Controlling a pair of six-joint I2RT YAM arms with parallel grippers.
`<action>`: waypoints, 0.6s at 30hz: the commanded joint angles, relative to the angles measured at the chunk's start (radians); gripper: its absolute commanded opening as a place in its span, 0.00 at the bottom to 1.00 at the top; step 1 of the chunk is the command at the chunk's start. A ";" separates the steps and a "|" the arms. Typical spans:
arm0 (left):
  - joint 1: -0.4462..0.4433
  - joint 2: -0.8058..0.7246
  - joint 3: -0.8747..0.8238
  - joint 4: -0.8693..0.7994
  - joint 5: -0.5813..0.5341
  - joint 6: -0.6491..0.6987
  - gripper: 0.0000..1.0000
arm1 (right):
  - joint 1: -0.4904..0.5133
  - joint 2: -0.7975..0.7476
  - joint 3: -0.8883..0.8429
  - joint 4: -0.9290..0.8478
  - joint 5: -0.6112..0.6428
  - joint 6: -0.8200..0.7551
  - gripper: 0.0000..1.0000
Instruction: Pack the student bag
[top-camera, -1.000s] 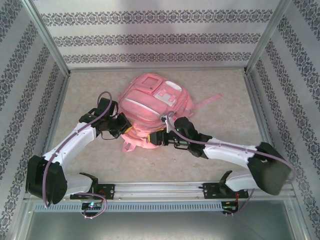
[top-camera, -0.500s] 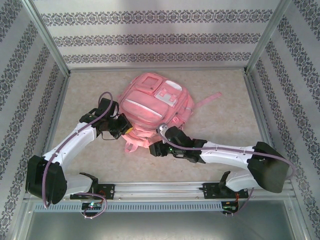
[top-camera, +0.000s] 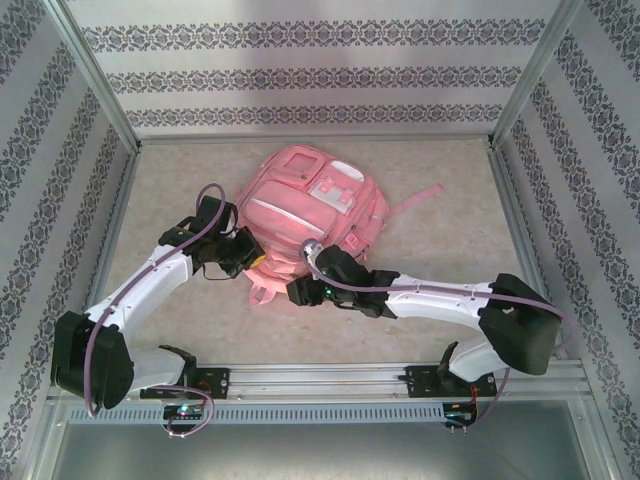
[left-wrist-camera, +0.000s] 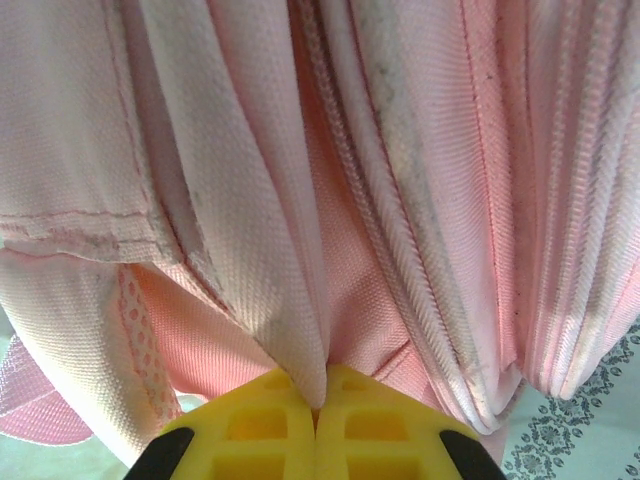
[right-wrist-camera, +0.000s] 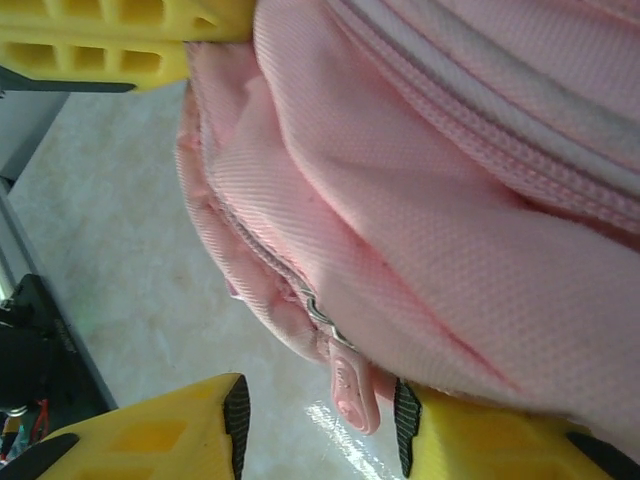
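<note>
Two grippers at the near edge of the student bag (top-camera: 310, 195), flat on the table (top-camera: 180, 190) with front pockets up, from overhead: left gripper (top-camera: 254, 262) at the near-left corner, right gripper (top-camera: 293, 291) just beside it. Pocket markings too small to read. From the left wrist: yellow fingers (left-wrist-camera: 250, 430) pressed together, a fold of pink fabric pinched between. From the right wrist: jaws partly apart, holding nothing, a pink zipper pull (right-wrist-camera: 352, 388) hanging in the gap, nearer one pad (right-wrist-camera: 405, 430).
</note>
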 joint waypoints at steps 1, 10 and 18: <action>-0.008 -0.030 0.036 0.036 0.030 -0.007 0.00 | 0.014 0.027 0.029 -0.023 0.042 -0.022 0.42; -0.008 -0.027 0.020 0.046 0.029 -0.004 0.00 | 0.013 0.054 0.055 -0.011 0.045 -0.040 0.19; -0.007 -0.026 0.033 0.016 -0.008 0.038 0.00 | 0.007 0.016 0.033 -0.039 0.053 -0.059 0.10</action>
